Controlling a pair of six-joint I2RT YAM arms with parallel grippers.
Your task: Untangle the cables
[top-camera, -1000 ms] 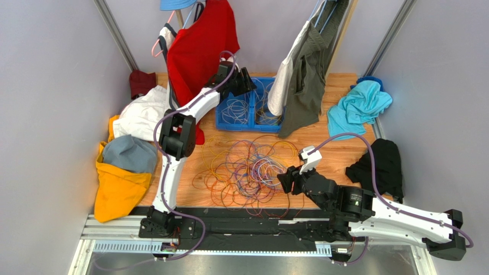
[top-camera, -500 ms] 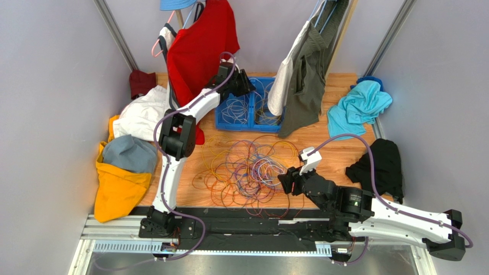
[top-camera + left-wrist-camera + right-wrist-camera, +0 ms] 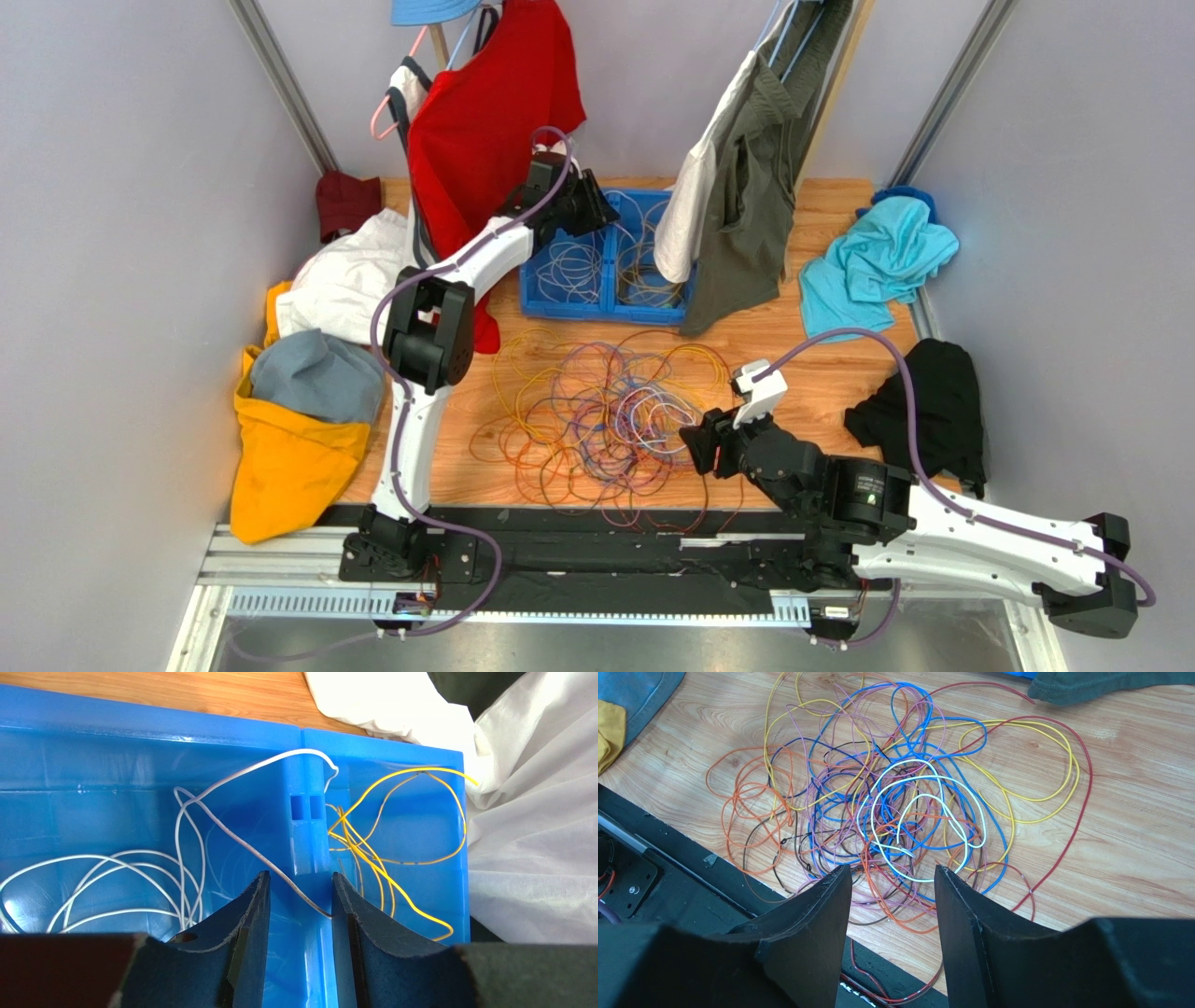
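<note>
Cables lie in one loose tangle on the wood-grain table, just past the black base rail at the near edge. They are thin, smooth, round wires curling in overlapping loops. I see seven colours: orange, yellow, lilac, blue, white, dark red and brown. How many separate strands there are I cannot count, since they cross too thickly at the middle. One dark red strand swings out in the widest loop.

The right gripper hangs well above the table at the right edge of the tangle. Its two matte black fingers stand apart with nothing pinched between them.

Farther back sits a glossy blue plastic bin, rectangular and split by a moulded divider into two compartments. One compartment holds white wire in flat loops, and the other holds yellow wire. One white strand arcs over the top of the divider.

The left gripper is poised above the divider, its two dark, felt-like fingers parted. A pale strand crosses the gap on a slant and meets the inner face of one finger. The gap is far wider than the strand, so the jaws are not clamped on it.

At the right end of the bin hangs a white garment. At the far edge a red shirt and an olive garment hang.
</note>
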